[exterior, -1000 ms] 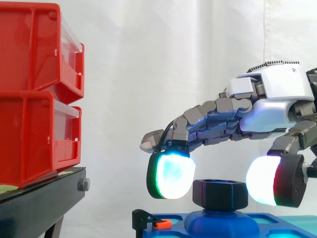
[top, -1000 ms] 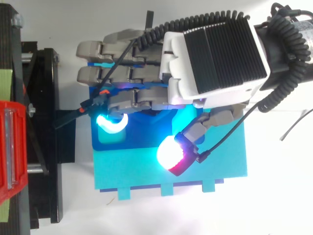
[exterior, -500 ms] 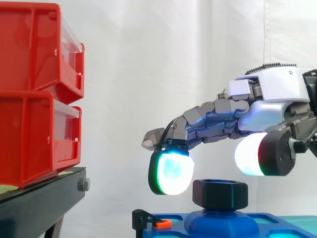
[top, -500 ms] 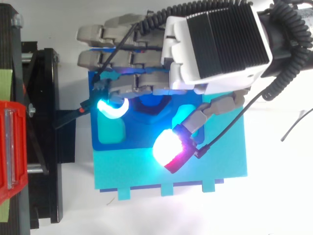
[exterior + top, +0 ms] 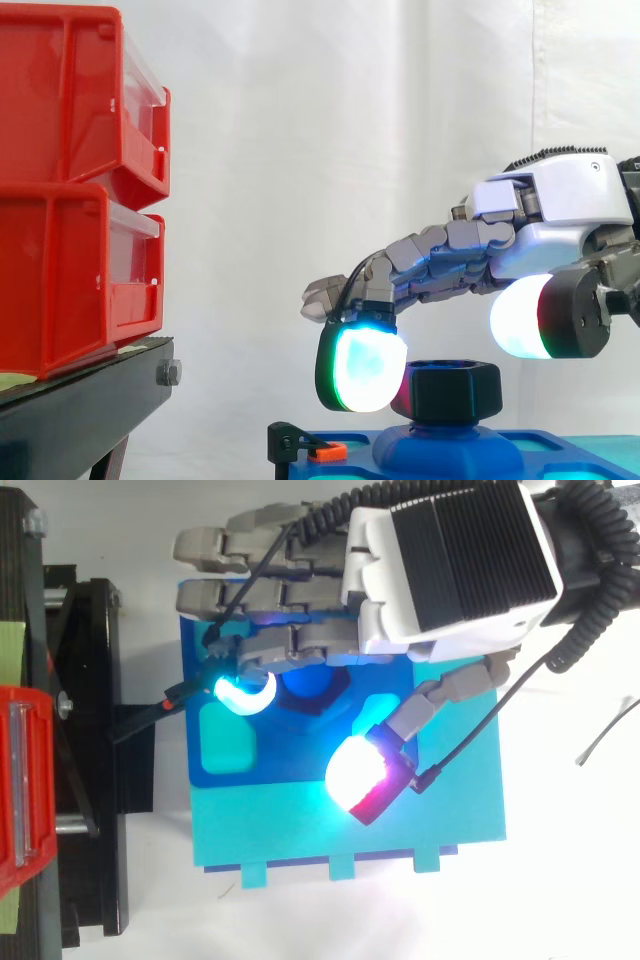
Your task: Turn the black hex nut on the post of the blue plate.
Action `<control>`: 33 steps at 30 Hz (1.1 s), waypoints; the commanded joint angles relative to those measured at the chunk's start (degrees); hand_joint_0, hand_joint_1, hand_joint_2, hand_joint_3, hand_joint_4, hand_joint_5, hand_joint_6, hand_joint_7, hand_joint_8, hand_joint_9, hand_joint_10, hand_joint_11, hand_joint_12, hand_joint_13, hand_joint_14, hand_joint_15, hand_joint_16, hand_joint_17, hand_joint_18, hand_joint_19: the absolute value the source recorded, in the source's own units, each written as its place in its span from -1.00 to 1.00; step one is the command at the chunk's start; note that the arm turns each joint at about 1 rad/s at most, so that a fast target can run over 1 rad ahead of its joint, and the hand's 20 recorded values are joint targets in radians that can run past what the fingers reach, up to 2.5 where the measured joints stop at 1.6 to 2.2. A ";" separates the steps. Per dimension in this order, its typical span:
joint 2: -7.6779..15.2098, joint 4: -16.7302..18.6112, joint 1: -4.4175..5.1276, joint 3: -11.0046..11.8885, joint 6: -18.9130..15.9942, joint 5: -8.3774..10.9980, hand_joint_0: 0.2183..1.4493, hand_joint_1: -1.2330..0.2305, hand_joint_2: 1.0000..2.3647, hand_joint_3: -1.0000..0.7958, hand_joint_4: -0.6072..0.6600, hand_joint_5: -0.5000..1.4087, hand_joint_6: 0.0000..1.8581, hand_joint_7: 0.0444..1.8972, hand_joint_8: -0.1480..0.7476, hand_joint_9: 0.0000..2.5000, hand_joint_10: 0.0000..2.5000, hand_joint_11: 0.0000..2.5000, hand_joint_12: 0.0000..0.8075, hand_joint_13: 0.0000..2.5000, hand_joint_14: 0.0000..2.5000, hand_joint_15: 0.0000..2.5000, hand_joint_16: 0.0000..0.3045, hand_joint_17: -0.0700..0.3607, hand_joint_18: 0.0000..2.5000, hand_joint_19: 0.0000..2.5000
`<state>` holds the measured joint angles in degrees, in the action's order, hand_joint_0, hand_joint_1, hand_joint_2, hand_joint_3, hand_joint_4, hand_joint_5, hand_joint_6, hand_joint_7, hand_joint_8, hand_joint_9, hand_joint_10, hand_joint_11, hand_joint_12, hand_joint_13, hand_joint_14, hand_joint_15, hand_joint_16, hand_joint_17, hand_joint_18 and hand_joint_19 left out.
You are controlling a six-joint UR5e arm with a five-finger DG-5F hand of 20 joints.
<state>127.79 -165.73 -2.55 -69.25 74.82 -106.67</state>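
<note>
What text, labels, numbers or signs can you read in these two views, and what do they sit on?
None: no word, number or sign can be read on the red bins, the blue plate, the black nut or the hand.

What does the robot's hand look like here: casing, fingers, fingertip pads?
The hand has a glossy white casing with a black ribbed panel on its back, and grey segmented fingers. Its thick fingertip pads glow: one cyan-white edged green, the thumb's white with a red side.
</note>
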 commanded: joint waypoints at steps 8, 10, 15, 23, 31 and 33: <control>0.00 0.06 -1.14 -0.27 0.06 -1.43 -0.66 0.19 -1.00 -0.44 0.41 -0.68 -0.46 -0.01 -0.08 -0.84 -1.00 -1.00 -0.07 -1.00 -1.00 -1.00 -0.64 -0.10 -1.00 -0.73; 0.00 0.32 -1.58 -0.36 0.06 -1.70 -0.66 0.19 -1.00 -0.44 0.41 -0.68 -0.46 -0.01 -0.08 -0.84 -1.00 -1.00 -0.07 -1.00 -1.00 -1.00 -0.64 -0.10 -1.00 -0.73; 0.00 0.32 -1.93 -0.27 0.06 -2.14 -0.65 0.20 -1.00 -0.44 0.41 -0.68 -0.46 -0.01 -0.08 -0.84 -1.00 -1.00 -0.07 -1.00 -1.00 -1.00 -0.64 -0.10 -1.00 -0.72; 0.00 2.96 -3.25 -0.27 1.20 -3.81 -0.65 0.20 -1.00 -0.44 0.40 -0.68 -0.46 -0.01 -0.08 -0.84 -1.00 -1.00 -0.07 -1.00 -1.00 -1.00 -0.64 -0.10 -1.00 -0.73; 0.00 3.57 -4.30 -0.18 1.55 -4.95 -0.65 0.20 -1.00 -0.44 0.40 -0.68 -0.46 -0.01 -0.08 -0.84 -1.00 -1.00 -0.08 -1.00 -1.00 -1.00 -0.64 -0.10 -1.00 -0.72; 0.00 3.66 -4.30 -0.18 1.55 -4.95 -0.64 0.20 -1.00 -0.44 0.40 -0.68 -0.46 -0.01 -0.08 -0.84 -1.00 -1.00 -0.08 -1.00 -1.00 -1.00 -0.64 -0.11 -1.00 -0.73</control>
<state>127.80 -162.25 -6.74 -69.45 76.35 -111.42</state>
